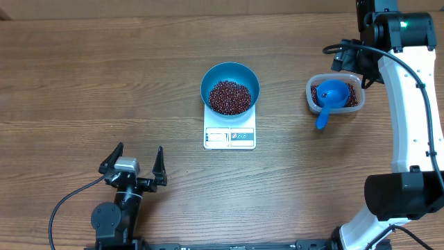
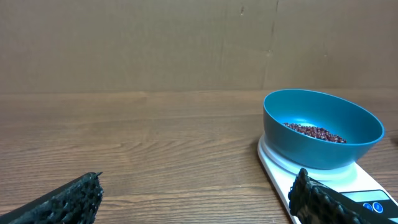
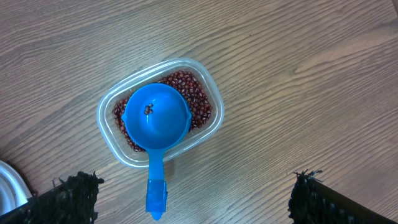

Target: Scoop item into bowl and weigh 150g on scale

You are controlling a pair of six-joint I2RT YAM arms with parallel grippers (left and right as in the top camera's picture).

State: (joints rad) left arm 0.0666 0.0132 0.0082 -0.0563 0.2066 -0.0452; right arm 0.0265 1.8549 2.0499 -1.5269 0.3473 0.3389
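Observation:
The blue bowl stands on the white scale at the table's middle, with a heap of dark red beans inside. In the left wrist view the bowl sits to the right on the scale. My left gripper rests near the front left, open and empty, well short of the scale. My right gripper hovers open above a clear tub of beans. A blue scoop lies in the tub, with a few beans in its cup.
The tub sits right of the bowl, the scoop's handle sticking out over its front rim toward me. A brown cardboard wall closes off the far side. The right arm's white links stand along the right edge.

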